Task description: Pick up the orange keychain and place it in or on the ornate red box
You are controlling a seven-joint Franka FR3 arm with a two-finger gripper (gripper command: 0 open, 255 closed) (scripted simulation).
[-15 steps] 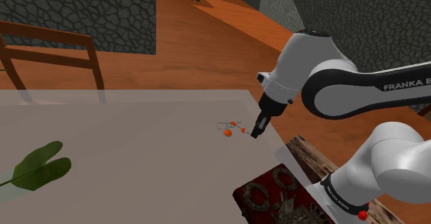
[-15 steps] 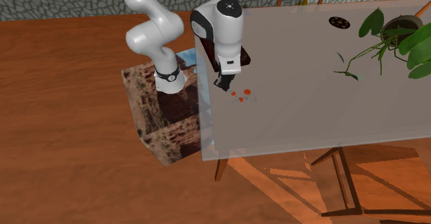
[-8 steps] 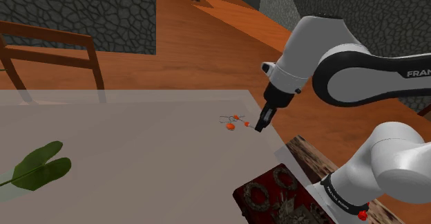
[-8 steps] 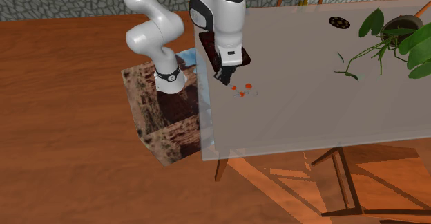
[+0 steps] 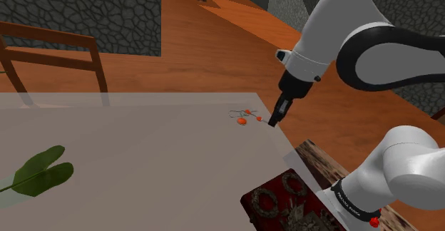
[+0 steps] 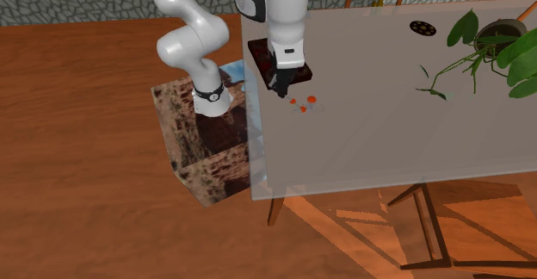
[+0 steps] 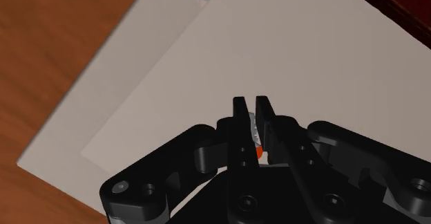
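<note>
The orange keychain (image 5: pixel 243 120), a few orange beads on a thin wire ring, hangs just over the grey table (image 5: pixel 128 158) near its edge, held at one end by my black gripper (image 5: pixel 272 122). In the second exterior view the keychain (image 6: pixel 303 104) sits just to the right of the gripper (image 6: pixel 280 91). In the wrist view the fingers (image 7: pixel 240 115) are shut on a grey and orange bit of the keychain (image 7: pixel 257 138). The ornate red box (image 5: pixel 274 202) lies below the gripper, on the table, near its edge beside my stand; it is also the dark red box (image 6: pixel 257 55) behind the hand.
A green leaf (image 5: pixel 37 171) lies at the shoulder view's lower left, and a wooden chair (image 5: pixel 53 55) stands behind the table. A potted plant (image 6: pixel 486 45) and a dark round disc (image 6: pixel 422 27) occupy the table's far end. My stand (image 6: pixel 206 139) is beside the table.
The gripper, shut throughout, has risen and shifted toward the table's edge, carrying the keychain up with it.
</note>
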